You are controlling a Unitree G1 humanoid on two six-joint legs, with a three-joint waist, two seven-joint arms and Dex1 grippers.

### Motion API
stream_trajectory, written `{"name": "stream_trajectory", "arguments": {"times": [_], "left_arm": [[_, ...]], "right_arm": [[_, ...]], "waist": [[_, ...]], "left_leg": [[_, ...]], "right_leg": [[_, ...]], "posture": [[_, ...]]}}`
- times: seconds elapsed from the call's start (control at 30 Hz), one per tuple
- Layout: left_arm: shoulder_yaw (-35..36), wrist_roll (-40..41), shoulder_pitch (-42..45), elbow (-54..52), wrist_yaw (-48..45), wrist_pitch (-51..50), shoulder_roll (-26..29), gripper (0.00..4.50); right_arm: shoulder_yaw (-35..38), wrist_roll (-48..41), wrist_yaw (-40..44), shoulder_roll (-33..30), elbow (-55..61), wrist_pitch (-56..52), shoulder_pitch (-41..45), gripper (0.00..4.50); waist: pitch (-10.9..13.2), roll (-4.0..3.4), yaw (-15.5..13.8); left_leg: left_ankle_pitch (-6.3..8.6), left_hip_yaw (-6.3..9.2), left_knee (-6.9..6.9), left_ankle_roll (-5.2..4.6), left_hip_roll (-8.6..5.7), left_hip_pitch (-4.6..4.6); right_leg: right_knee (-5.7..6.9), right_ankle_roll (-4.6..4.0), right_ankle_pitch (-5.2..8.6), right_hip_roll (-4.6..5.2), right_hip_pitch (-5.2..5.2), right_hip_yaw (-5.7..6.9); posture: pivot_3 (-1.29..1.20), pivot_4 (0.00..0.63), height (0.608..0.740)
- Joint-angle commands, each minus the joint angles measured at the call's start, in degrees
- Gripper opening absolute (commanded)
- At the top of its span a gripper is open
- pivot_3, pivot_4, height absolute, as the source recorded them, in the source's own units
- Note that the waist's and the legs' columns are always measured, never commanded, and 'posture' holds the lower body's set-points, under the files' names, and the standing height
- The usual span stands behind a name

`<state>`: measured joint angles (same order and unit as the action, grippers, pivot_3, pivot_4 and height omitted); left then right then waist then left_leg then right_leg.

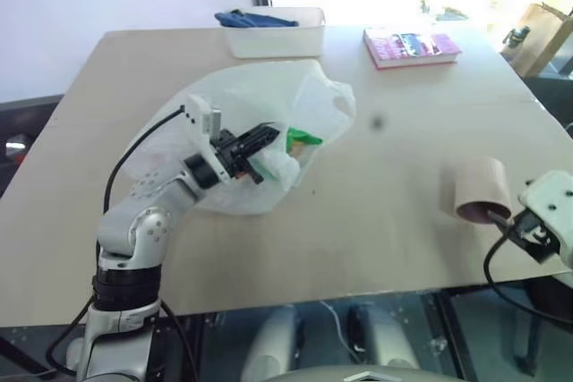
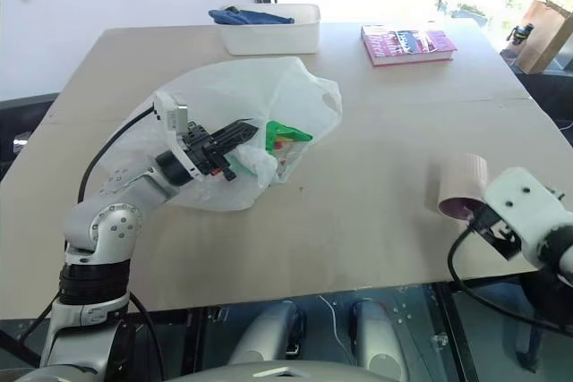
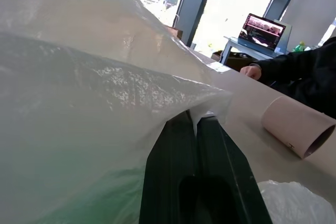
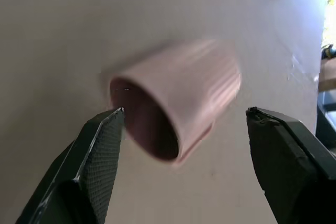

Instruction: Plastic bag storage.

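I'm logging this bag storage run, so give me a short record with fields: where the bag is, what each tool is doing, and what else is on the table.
bag: large translucent white plastic bag, crumpled on the light wooden table
bag contents: something green shows through the film
left tool: left tool shut, pinching a fold of the bag
right tool: right tool open, pointing at the pink ribbed cup, not touching it
cup: lying on its side
far edge: white rectangular tray holding blue cloth; pink book

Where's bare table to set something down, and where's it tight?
Free: the wide stretch of table between the plastic bag, the book and the pink cup lying on its side; also the near edge between both arms. Crowded: left-centre, where the left gripper pinches the bag, up to the white tray.
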<state>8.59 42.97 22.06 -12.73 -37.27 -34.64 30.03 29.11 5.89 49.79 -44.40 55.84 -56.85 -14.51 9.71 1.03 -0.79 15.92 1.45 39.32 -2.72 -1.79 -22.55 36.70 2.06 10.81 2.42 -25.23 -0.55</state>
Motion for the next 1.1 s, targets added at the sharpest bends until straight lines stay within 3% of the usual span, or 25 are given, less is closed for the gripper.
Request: {"name": "stream_trajectory", "arguments": {"times": [0.03, 0.17, 0.27, 0.43, 0.6, 0.73, 0.93, 1.1], "left_arm": [[0.4, -0.2, 0.9, -1.4, -0.5, 0.9, -0.3, 0.0], [0.9, -1.1, 1.0, -1.8, -0.4, 1.3, -0.1, 0.0], [1.4, -1.6, 1.0, -2.2, 0.2, 1.4, -0.1, 0.0], [2.3, -0.7, 0.4, -3.6, 0.6, 0.7, 0.2, 0.0], [5.4, 4.0, -2.0, -6.3, -1.2, -1.7, 1.5, 0.0], [9.0, 9.4, -3.6, -8.6, -1.9, -4.6, 3.5, 0.0], [13.8, 18.9, -6.5, -14.1, -0.1, -9.2, 6.4, 0.0], [17.7, 26.8, -8.5, -18.3, 2.2, -11.8, 9.9, 0.0]], "right_arm": [[-1.4, 1.2, -4.9, 0.5, -3.0, 4.7, 0.2, 3.74], [-7.7, 4.6, -12.4, 1.5, -10.0, 10.1, 1.8, 3.74], [-11.3, 7.0, -16.6, 1.7, -14.3, 13.7, 2.9, 2.52], [-13.7, 8.9, -20.9, 2.4, -18.6, 17.9, 5.2, 0.12], [-14.0, 5.5, -19.6, 3.6, -18.9, 20.2, 7.7, 0.05], [-17.4, -0.1, -18.0, 6.5, -17.0, 20.1, 15.8, 0.05], [-34.5, -2.9, -18.3, 16.9, -21.1, 22.5, 30.4, 0.05], [-45.2, -2.3, -19.1, 28.0, -37.1, 29.8, 43.4, 0.05]], "waist": [[0.0, 0.01, 0.3], [0.0, 0.02, 0.2], [0.0, 0.02, 0.1], [0.0, 0.02, 0.1], [0.0, 0.04, 0.2], [0.0, 0.05, 0.6], [0.1, 0.08, 1.5], [0.2, 0.15, 1.7]], "left_leg": [[0.0, -0.08, 0.0, 0.0, 0.01, 0.08], [0.01, -0.1, -0.02, 0.0, 0.07, 0.37], [0.01, -0.12, -0.05, -0.01, 0.06, 0.54], [0.0, -0.12, -0.05, 0.01, 0.04, 0.52], [0.0, -0.07, -0.09, 0.01, 0.07, 0.54], [0.01, -0.12, -0.1, -0.01, 0.09, 0.57], [0.01, -0.02, -0.12, 0.0, 0.12, 0.6], [-0.12, -0.02, -0.16, 0.23, 0.09, 0.57]], "right_leg": [[0.0, 0.01, 0.0, 0.01, 0.02, -0.08], [0.02, -0.13, 0.12, 0.05, 0.24, -0.11], [0.02, -0.03, 0.27, 0.01, 0.41, -0.13], [0.01, -0.2, 0.16, 0.02, 0.42, -0.16], [0.0, -0.19, 0.15, 0.04, 0.42, -0.17], [0.0, -0.18, 0.17, 0.06, 0.43, -0.18], [0.02, -0.09, 0.22, 0.06, 0.44, -0.17], [0.0, -0.09, 0.04, 0.06, 0.4, -0.17]], "posture": [[0.0, 0.15, 0.74], [0.0, 0.15, 0.74], [0.0, 0.15, 0.74], [0.0, 0.15, 0.74], [0.0, 0.15, 0.74], [0.0, 0.15, 0.74], [0.0, 0.15, 0.74], [0.0, 0.15, 0.74]]}}
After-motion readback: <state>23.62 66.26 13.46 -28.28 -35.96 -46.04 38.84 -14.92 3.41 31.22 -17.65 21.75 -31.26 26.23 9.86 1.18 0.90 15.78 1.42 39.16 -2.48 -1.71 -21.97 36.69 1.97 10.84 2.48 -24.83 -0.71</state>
